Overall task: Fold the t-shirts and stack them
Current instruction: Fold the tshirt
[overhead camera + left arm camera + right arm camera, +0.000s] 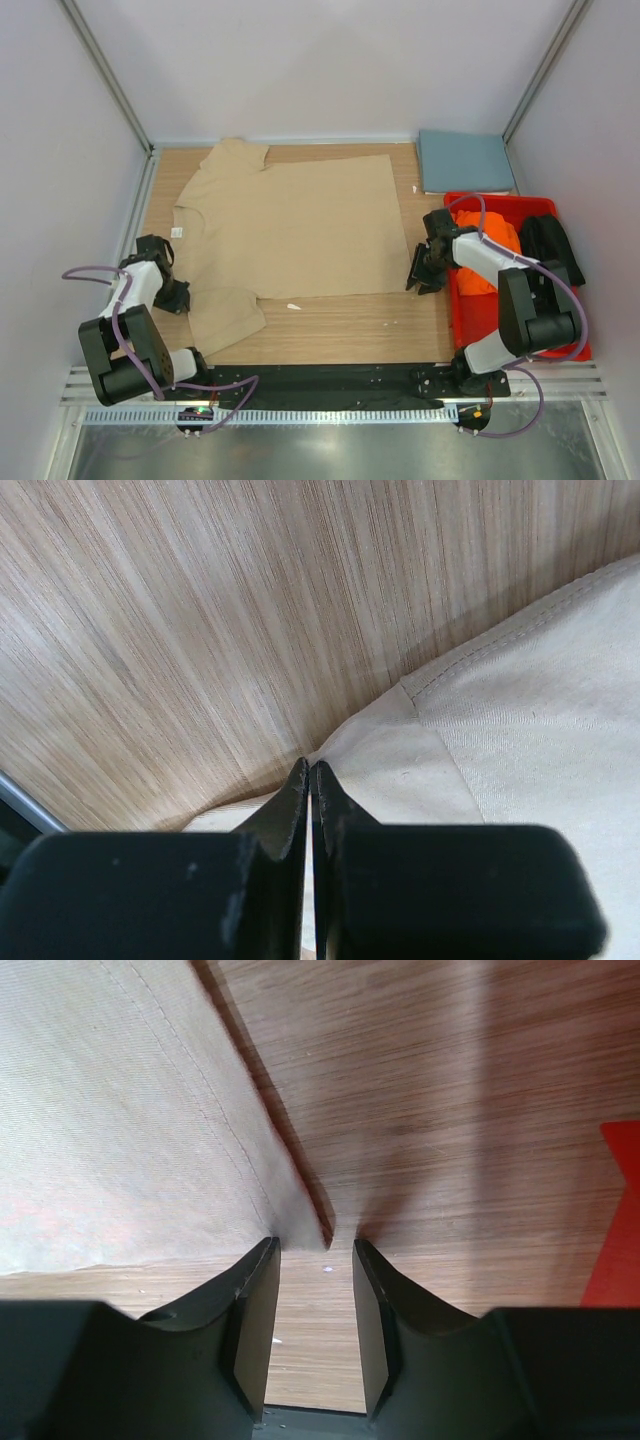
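1. The wooden table (340, 325) fills your workspace, and most of its middle is covered by the tan t-shirt (290, 225).
2. That tan t-shirt lies spread flat and nearly smooth. Its collar is to the left, its straight hem to the right, one short sleeve points to the far side and the other to the near side. You can see a small white label (177, 232) at the collar.
3. The red bin (466, 320) sits on the right edge of the table, just right of the hem.
4. The slate blue-grey t-shirt (465, 160) lies folded into a neat flat rectangle in the far right corner, just beyond the bin.
5. The orange t-shirt (495, 240) is bunched in the bin's far left part, partly under your right arm.
6. The black t-shirt (555, 245) is crumpled in the bin to the right of the orange one.
7. Your right gripper (315, 1245) hangs low at the near right corner of the tan hem. Its jaws stand partly apart with the hem corner just ahead of the gap, and nothing is clamped.
8. Your left gripper (310, 768) is at the near left sleeve. Its jaws are pressed together, and a peak of tan cloth is drawn up into the tips, so it looks pinched.
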